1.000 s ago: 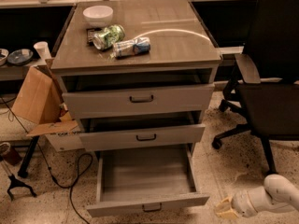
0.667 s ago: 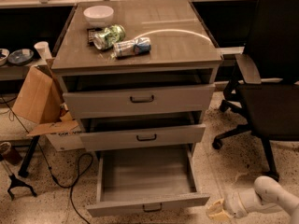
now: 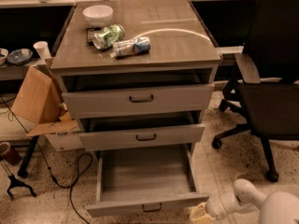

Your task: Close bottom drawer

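Mainly in camera view: a grey wood-grain desk point(image 3: 187, 45) with three drawers stands on a speckled floor.
Bottom drawer: the bottom drawer point(image 3: 117, 208) is pulled far out, well past the two above it. Its wide shallow box lies open to view, and a small dark handle point(image 3: 152, 207) sits mid-front.
Middle drawer: the middle drawer point(image 3: 177, 133) is out a little, with a dark gap above its front.
Top drawer: the top drawer point(image 3: 93, 101) is likewise slightly out.
Tool: the tool point(image 3: 201, 213) is low near the floor, just beside the right front corner of the bottom drawer; whether they touch cannot be told.
Tool state: cannot tell whether it is wide or narrow.
Arm: the white arm point(image 3: 252, 197) reaches in from the lower right edge.
On the desk: a white bowl point(image 3: 98, 15) sits at the back left. A green can point(image 3: 108, 35) and a blue-and-silver can point(image 3: 132, 46) lie on their sides just in front of it.
Right of the desk: a black office chair point(image 3: 271, 92).
Left of the desk: a cardboard box point(image 3: 37, 97) leans, with a white cup point(image 3: 42, 49) behind it.
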